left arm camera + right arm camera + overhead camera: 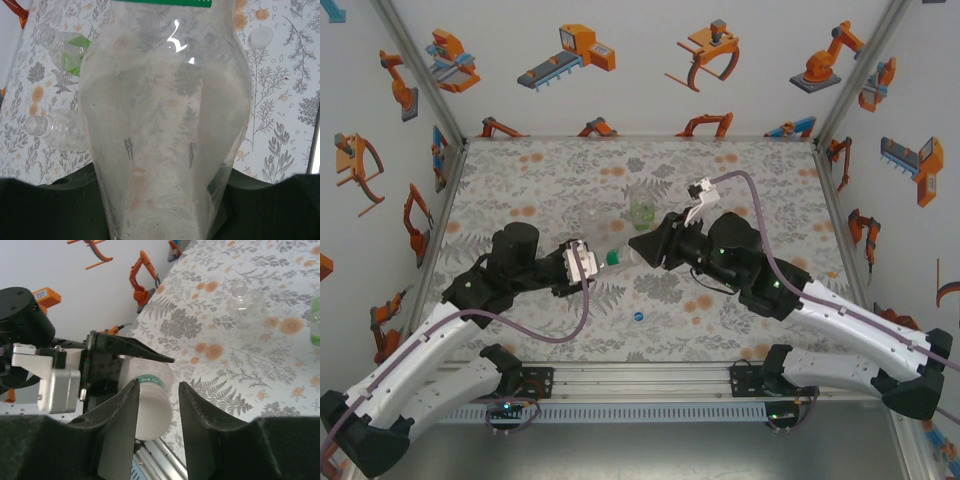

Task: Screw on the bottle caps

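Bottle [165, 125], clear, hangs level over the patterned table [520, 200]. The right gripper [159, 385] and left gripper [595, 262] are both clamped on it from opposite ends. A green band [150, 379] rings it. A white cap [261, 36] and a blue cap [638, 316] lie loose on the table.

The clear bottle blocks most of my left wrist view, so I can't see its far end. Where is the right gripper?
Observer: The right gripper is at that far end, closed around the clear bottle.
Operator: I see a white cap on the table. Is any other cap loose?
Observer: Yes, a blue cap lies near the table's front edge, about midway across.
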Controlling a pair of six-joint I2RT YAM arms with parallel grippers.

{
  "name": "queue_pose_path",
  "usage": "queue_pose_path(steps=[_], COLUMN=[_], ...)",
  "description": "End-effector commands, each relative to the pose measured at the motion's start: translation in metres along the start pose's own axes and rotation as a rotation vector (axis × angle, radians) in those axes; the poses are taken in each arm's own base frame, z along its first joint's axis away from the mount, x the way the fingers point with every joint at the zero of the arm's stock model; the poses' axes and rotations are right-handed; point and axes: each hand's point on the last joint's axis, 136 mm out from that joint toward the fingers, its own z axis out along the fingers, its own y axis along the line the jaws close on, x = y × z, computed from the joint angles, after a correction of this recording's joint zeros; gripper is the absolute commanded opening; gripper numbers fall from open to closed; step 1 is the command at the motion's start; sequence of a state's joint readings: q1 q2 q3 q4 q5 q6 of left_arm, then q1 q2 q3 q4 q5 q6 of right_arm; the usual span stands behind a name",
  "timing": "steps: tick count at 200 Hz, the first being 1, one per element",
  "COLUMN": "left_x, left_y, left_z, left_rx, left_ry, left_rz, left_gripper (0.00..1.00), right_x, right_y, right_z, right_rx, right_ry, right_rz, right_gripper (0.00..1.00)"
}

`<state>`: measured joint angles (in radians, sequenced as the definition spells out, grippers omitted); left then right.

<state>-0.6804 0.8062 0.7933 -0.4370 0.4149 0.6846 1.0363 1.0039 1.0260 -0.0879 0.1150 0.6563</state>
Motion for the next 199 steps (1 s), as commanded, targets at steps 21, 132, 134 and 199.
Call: queue_pose_path(steps=[21,132,134,199], left_x=[-0.025,-0.034,-0.033,-0.033], left_y=[-0.015,-0.036,-0.037,-0.038], left_z=[-0.005,-0.005,-0.005,-0.005], left_rx=[0.096,0.247,0.249,0.256], left_ry=[-0.119,-0.161,-0.161,-0.161], left_rz=[0.029,0.016,0.016,0.015], left_gripper=[0.00,0.00,0.00,0.00], right_x=[-0.018,0.008,0.008,0.039], right_y=[0.015,0.084,0.084,0.080], right_z=[-0.022,-0.060,-0.059,-0.040], right_rx=[-0.051,-0.483,-0.485,-0.551], right_ry=[-0.026,0.077,0.082,0.206], right_rz=[-0.256,-0.861,-0.865,-0.944], right_gripper=[0.28,0.60,0.61,0.68])
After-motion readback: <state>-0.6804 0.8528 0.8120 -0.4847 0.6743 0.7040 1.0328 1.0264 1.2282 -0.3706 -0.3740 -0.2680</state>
